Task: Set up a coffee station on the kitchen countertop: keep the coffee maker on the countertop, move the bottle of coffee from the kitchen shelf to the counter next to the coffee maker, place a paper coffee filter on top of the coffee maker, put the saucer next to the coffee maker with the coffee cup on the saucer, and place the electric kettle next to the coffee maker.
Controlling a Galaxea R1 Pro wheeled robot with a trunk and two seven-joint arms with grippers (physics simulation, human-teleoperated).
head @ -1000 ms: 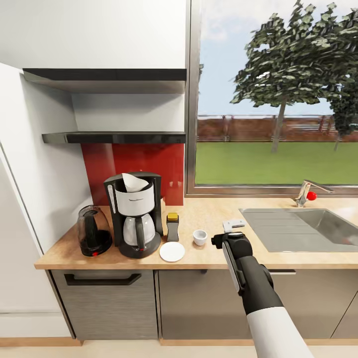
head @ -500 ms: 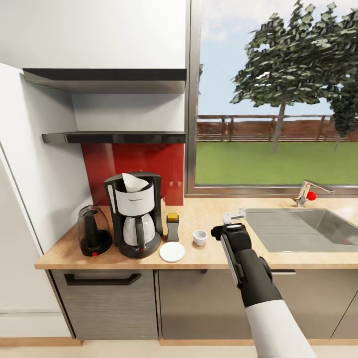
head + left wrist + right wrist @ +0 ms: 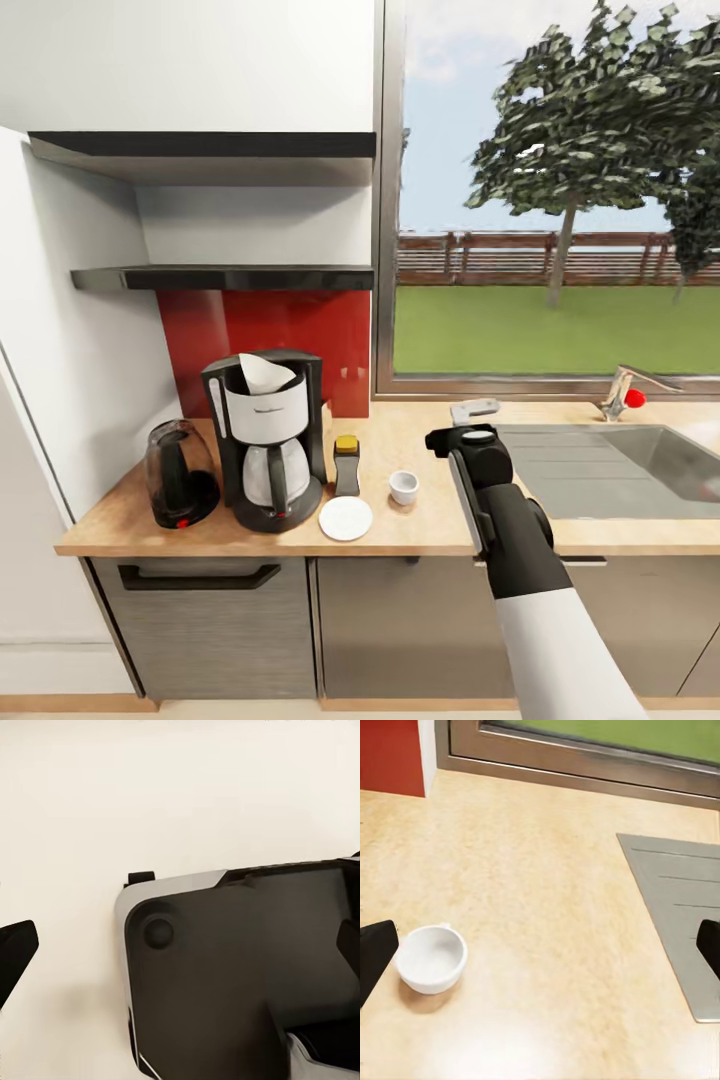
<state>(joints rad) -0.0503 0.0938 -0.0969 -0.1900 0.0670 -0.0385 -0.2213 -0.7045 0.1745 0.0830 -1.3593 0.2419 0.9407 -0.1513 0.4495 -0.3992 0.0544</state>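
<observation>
Right tool (image 3: 474, 410) moved forward, higher | jaws spread, empty | coffee cup (image 3: 403, 487) left of it, apart

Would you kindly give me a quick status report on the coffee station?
Right gripper open, empty, above countertop. Coffee cup on the counter beside saucer, not on it. Nothing between gripper and cup.

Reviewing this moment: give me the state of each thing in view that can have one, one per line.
coffee maker: upright on countertop, paper coffee filter on top
electric kettle: upright, left of maker
bottle of coffee: upright, lid on
saucer: bare
coffee cup: upright, off saucer
right gripper: open, holding nothing
</observation>
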